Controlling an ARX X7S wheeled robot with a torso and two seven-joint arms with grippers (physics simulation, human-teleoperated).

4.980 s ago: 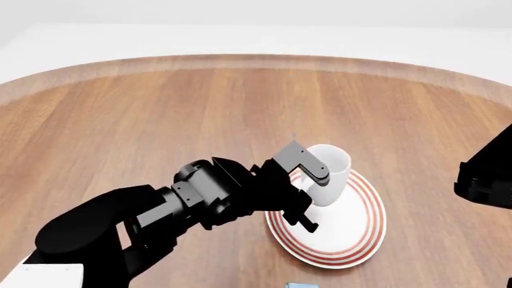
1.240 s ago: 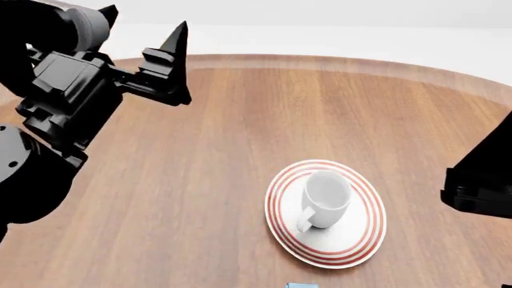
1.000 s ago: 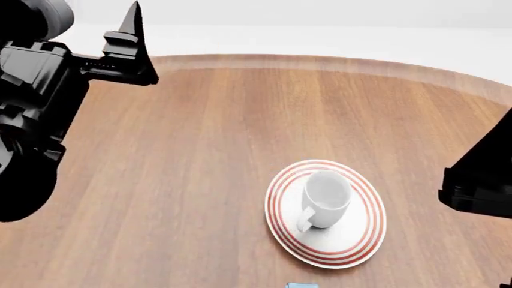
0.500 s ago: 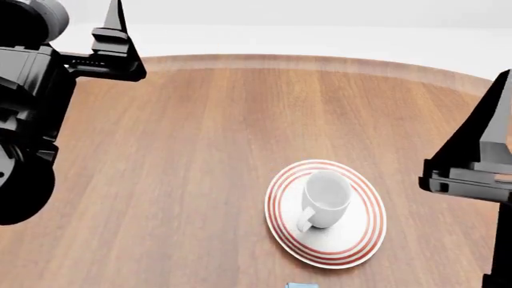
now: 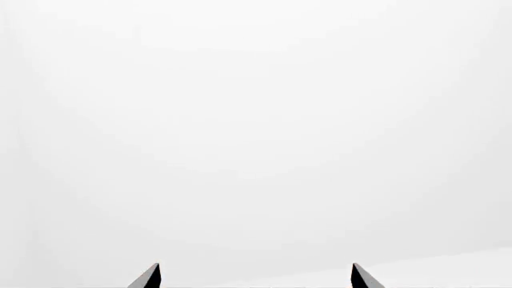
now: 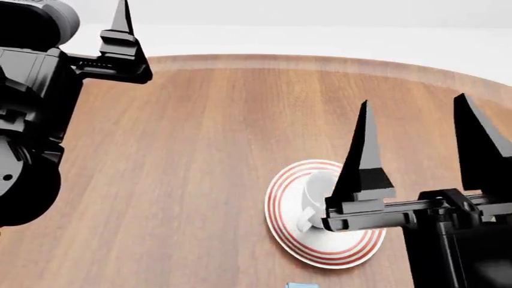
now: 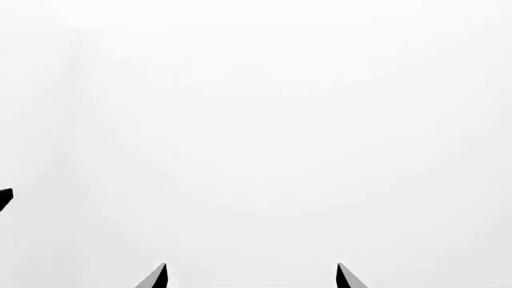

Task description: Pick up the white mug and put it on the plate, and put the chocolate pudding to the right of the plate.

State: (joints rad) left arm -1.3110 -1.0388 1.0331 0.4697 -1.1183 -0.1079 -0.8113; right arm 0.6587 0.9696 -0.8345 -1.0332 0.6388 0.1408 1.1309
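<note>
At the near edge of the head view, a sliver of the light blue chocolate pudding carton (image 6: 301, 285) pokes up past the bottom of the frame; nearly all of it is cut off, so its lettering cannot be read. It sits just in front of the round white plate with red rings (image 6: 282, 198), as it did half a second ago.

The black right end effector (image 6: 416, 141) has swung in from the right border, where only one finger showed before, and now stands over the plate with both pointed fingers up and spread apart, holding nothing. Its body hides the right half of the plate and much of the plain glossy white mug (image 6: 313, 195), which rests upright on the plate with its loop handle toward the near side, unmoved.

Farther off, the round wooden tabletop (image 6: 208, 138) runs to its curved rim. The black left end effector (image 6: 122, 48) hangs high at the left, almost where it was; only one finger shows here, but the left wrist view has two tips (image 5: 152, 277) set wide apart, empty. The right wrist view likewise shows only two separated tips (image 7: 158, 277) against blank white.
</note>
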